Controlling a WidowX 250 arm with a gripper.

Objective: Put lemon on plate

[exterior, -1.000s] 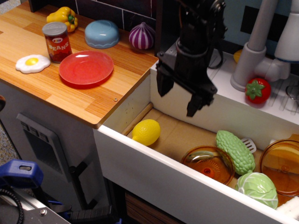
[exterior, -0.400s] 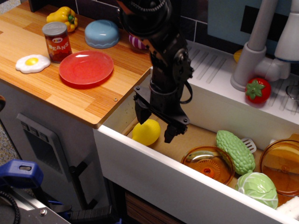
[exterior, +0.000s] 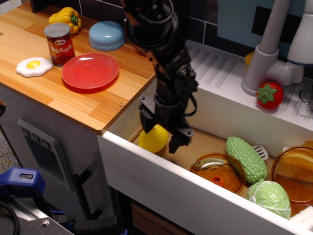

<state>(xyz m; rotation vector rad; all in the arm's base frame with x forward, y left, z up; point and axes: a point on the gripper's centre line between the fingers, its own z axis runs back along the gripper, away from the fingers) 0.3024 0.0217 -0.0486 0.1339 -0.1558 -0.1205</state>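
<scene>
my view is evenly lit from above, mostly sharp; glare spots sit on the red plate (exterior: 90, 71), my arm reads dark.

A toy kitchen here: wooden surface (exterior: 44, 93), white sink (exterior: 205, 196), tap (exterior: 266, 49), plastic tomato (exterior: 269, 94), beans can (exterior: 59, 44).

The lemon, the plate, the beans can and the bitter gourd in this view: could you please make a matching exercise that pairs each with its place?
Things:
1. lemon
2. plate
3. beans can
4. bitter gourd

Places:
A. in the sink, right of an amber dish
B. on the wooden counter, behind the fried egg
C. in the sink's left corner, under the gripper
D. flat on the wooden counter, right of the can

Pairs: 1-C, 2-D, 3-B, 4-A
</scene>
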